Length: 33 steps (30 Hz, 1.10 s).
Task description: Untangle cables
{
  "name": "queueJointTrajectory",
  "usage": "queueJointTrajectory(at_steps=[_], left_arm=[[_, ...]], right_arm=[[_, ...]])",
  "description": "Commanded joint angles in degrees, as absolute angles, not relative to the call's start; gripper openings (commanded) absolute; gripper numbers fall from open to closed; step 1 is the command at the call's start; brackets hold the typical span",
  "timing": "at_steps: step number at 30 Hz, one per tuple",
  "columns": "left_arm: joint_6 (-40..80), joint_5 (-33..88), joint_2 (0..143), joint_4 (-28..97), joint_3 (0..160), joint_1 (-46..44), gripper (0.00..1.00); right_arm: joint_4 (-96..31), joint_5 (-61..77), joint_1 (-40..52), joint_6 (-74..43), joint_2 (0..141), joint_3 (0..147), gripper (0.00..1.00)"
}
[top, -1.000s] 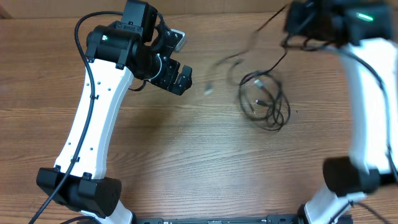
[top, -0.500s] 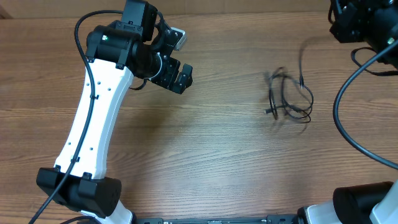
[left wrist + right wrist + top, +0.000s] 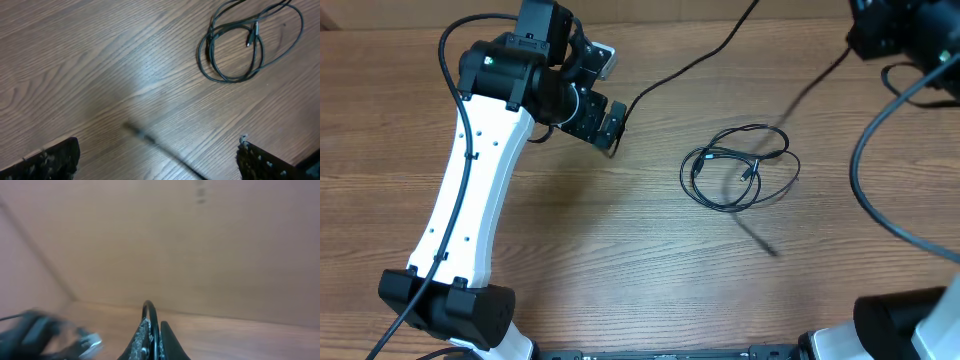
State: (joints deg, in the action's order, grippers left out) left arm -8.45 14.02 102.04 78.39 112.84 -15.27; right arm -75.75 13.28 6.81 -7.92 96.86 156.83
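**One cord pinched, the other claw empty**

My right claw [image 3: 155, 330] is clenched on a thin black cord [image 3: 150, 306], which loops up between my fingertips. My left claw [image 3: 157, 159] is released, its fingers spread wide above the wooden table [image 3: 75, 60]. A blurred cord end [image 3: 145, 136] shows on the wood between them. Overhead, a long cord [image 3: 670, 75] runs from just beside my left claw to the far edge of view. The looped cables [image 3: 740, 165] lie in a loose coil on the table between my arms, touching neither claw. A blurred dark streak [image 3: 805, 95] slants from my right claw past that coil.
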Motion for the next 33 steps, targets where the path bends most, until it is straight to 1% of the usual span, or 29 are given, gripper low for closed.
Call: queueJointTrajectory(at_steps=[1,3,9,13,16,21,28,33], left_arm=[[-7.5,11.5,102.6,78.3,112.6,-15.3,1.00],[-7.5,10.9,102.6,78.4,112.6,-15.3,1.00],[-7.5,9.8,102.6,79.6,112.6,-15.3,1.00],[-7.4,9.9,102.6,80.2,112.6,-15.3,1.00],[-4.9,9.9,102.7,80.6,112.6,-15.4,0.99],[0.8,9.9,102.7,83.2,112.6,-15.4,1.00],[0.2,7.4,102.7,86.8,112.6,-15.4,1.00],[0.2,7.0,102.7,86.7,112.6,-15.4,1.00]], right_arm=[[-72.9,-0.7,4.4,-2.9,102.0,157.5,0.04],[-69.3,-1.9,2.1,-0.3,104.8,157.5,0.04],[-51.7,-1.9,-5.9,7.7,112.9,157.5,0.04],[-40.9,-1.9,-11.6,16.1,116.1,157.5,0.04],[-34.0,-1.9,-16.7,20.3,118.6,157.5,0.04],[-28.7,0.4,-25.1,19.6,124.4,157.5,0.04],[-20.7,2.7,-33.1,19.5,136.5,157.5,0.04],[-20.2,2.9,-36.2,17.6,143.6,157.5,0.04]])
